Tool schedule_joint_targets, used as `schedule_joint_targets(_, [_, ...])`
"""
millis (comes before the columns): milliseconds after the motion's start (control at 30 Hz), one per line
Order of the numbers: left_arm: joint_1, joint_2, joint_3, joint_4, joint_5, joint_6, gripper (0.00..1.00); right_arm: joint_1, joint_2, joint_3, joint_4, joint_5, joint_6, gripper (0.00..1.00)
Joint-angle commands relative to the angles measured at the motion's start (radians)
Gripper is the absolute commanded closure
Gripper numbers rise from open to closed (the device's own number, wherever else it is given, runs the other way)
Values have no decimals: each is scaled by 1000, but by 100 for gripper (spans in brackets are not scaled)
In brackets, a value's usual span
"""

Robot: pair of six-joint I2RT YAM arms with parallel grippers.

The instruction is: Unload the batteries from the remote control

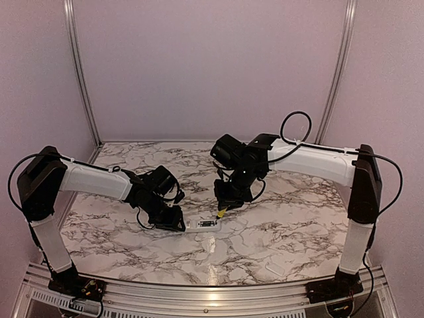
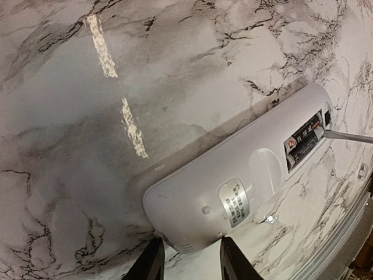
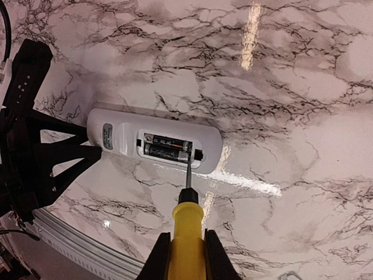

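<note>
Right end effector (image 3: 185, 238) clamps screwdriver (image 3: 187, 211) at batteries (image 3: 166, 147); left end effector (image 2: 191, 244) grips remote (image 2: 233, 186).

One remote control (image 3: 119, 131), two batteries (image 3: 166, 146), one yellow-handled screwdriver (image 3: 186, 219), one left end effector (image 2: 189, 242), one right end effector (image 3: 186, 236).

A lab test cell: plain lilac walls (image 1: 199, 66), aluminium frame rails (image 1: 85, 79), a marble-patterned tabletop (image 1: 298, 218).

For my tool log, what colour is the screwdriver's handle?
The screwdriver handle is yellow, seen best in the right wrist view.
</note>
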Motion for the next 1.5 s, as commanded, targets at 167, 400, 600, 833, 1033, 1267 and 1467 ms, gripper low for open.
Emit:
schedule_joint_targets(167, [0, 27, 16, -17, 8, 1, 66, 18, -10, -80, 89, -14, -11, 100])
schedule_joint_targets(400, [0, 33, 17, -21, 11, 4, 67, 18, -34, -121, 135, -41, -48, 100])
schedule_joint_targets(600, [0, 38, 25, -29, 10, 12, 67, 18, -73, -150, 209, -114, -71, 100])
schedule_joint_targets(833, [0, 42, 34, -40, 8, 20, 68, 18, -92, -149, 237, -132, -61, 100])
schedule_joint_targets(1033, [0, 44, 38, -45, 8, 23, 68, 18, -104, -148, 244, -134, -60, 100])
schedule_joint_targets(1267, [0, 46, 39, -48, 6, 24, 69, 18, -126, -154, 261, -145, -60, 100])
schedule_joint_targets(1467, [0, 47, 42, -52, 5, 27, 69, 18, -143, -170, 286, -169, -66, 100])
